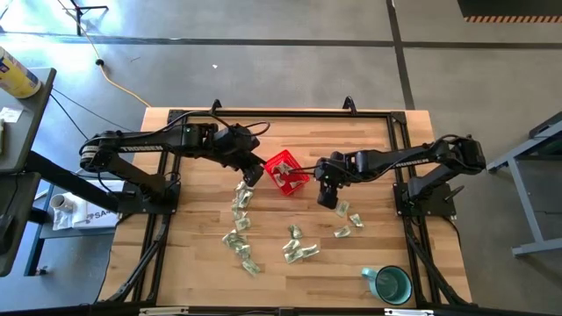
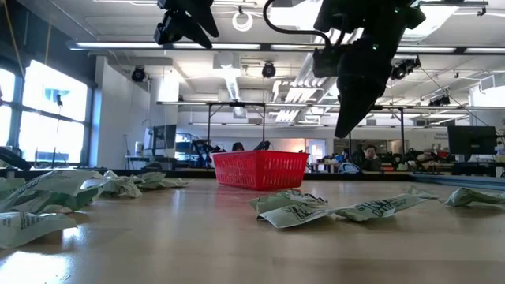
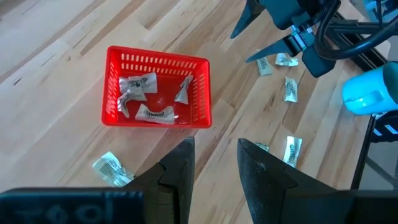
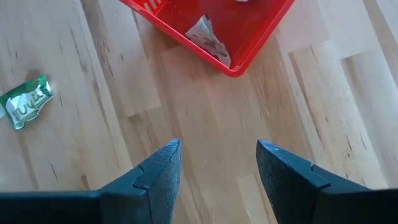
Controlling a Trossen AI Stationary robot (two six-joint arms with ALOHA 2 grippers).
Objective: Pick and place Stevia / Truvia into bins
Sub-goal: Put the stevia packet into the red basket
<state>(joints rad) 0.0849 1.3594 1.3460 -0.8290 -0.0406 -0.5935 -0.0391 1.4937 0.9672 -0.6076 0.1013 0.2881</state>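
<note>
Wooden planks make up the table top (image 1: 176,263), and two dark robot arms reach over it from the two sides.

On the left, the left gripper (image 1: 253,172) hangs in the air just beside the small red plastic basket with mesh sides (image 1: 286,172). In the left wrist view its two dark fingers (image 3: 180,171) stand a little apart with nothing between them, so this claw is released and empty.

The red basket sits near the middle of the table. In the left wrist view a few crumpled pale green and white paper sweetener packets (image 3: 138,86) lie inside it.

More of the same packets are spread on the wood in front of the basket. Some lie in a loose line (image 1: 239,219) below the left gripper, some sit near the middle (image 1: 299,250), and a few lie close to the right gripper (image 1: 349,219).

On the right, the right gripper (image 1: 327,195) hangs above the table, just beside the basket on its other side. In the right wrist view its fingers (image 4: 160,174) are spread apart over bare wood and hold nothing.

Far to the right, near the front corner, stands a teal mug (image 1: 390,284).
</note>
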